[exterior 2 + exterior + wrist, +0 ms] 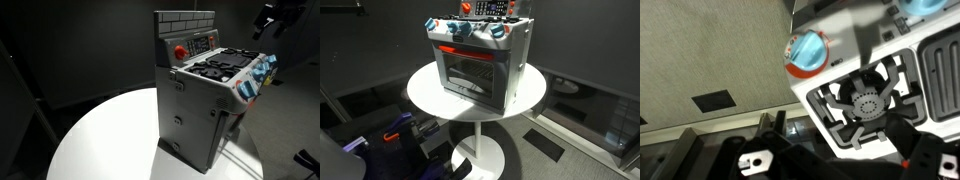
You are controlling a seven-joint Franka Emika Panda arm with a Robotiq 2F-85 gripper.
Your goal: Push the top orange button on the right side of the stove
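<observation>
**Exterior view, side-on.** The stove stands on the white tabletop. The end effector hangs high, out past the knobs and clear of the stove. It is too dark and small here to tell whether its fingers are spread or closed.

Judgement: the step in hand is the approach. The target most likely sits on the upright back panel, where a control plate lies beside a round red knob. The small buttons on that plate cannot be told apart here.

- Best to come in level over the burners, square to the panel.
- Press slowly and straight. The stove looks light and could slide or tip back.

**Exterior view, front-on.**
- The stove is a boxy grey thing near the middle of the round tabletop.
- The glass door faces the camera, with a red-orange strip above it.
- Blue-white knobs run along the top front edge.
- I cannot pick out the end effector here.

**Wrist view.**
- It looks down on a top corner of the stove, showing one blue knob with an orange ring and a black burner grate.
- The carpeted floor shows beyond the edge.
- Dark end effector parts fill the bottom, and the fingertips are seen spread apart.
- No button is in view, so it likely needs re-aiming toward the panel before any press.
</observation>
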